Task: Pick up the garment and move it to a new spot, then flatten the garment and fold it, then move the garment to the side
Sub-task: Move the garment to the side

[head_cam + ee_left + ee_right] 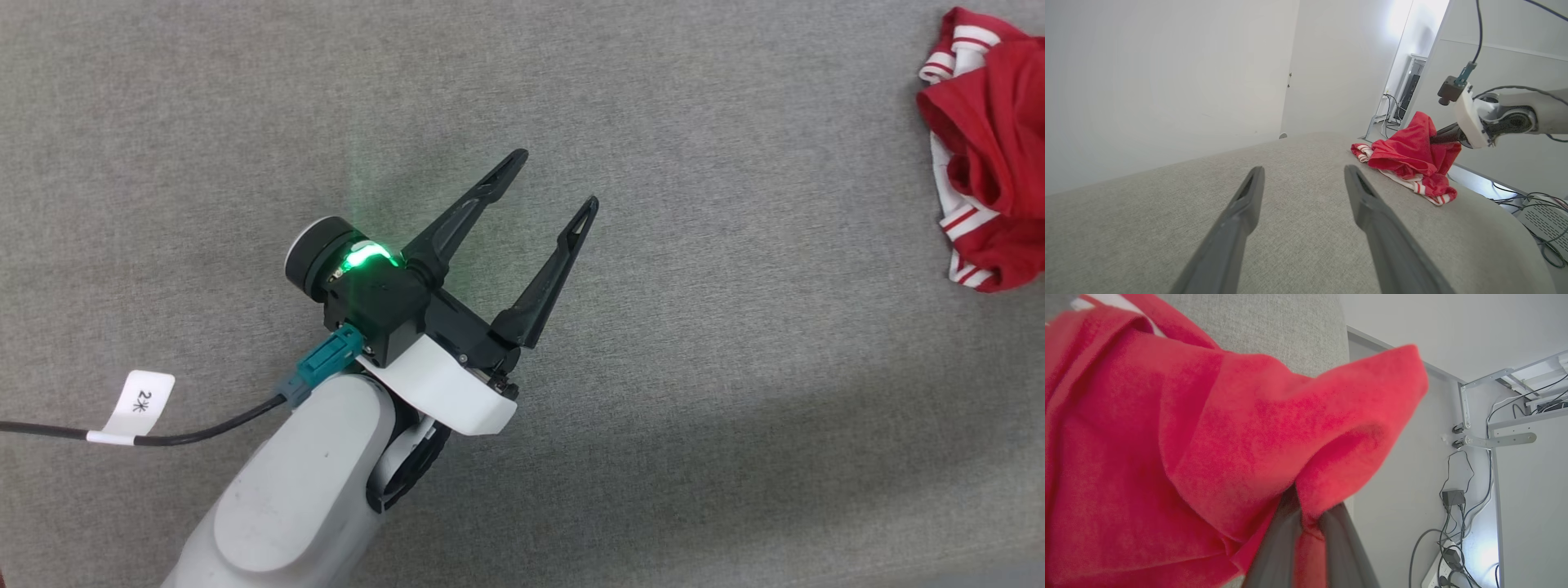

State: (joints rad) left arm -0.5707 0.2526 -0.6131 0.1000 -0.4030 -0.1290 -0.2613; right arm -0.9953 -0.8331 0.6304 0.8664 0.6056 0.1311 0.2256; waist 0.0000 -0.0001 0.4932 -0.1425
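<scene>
The garment (992, 147) is a crumpled heap of bright red cloth with white, red-striped trim, at the right edge of the grey surface in the head view. In the left wrist view the garment (1408, 157) has one fold pulled up by my right gripper (1433, 140), which is shut on it. From the right wrist, red cloth of the garment (1208, 449) wraps over the right gripper (1308, 510), its fingers pinched on a fold. My left gripper (555, 180) hovers open over bare grey fabric, well left of the garment, nothing between its fingers (1241, 212).
The grey fabric surface (694, 408) spreads wide around the left gripper. A black cable with a white tag (139, 404) trails from the left arm. Past the surface's right edge lie floor cables (1535, 204), a metal frame (1490, 441) and white walls.
</scene>
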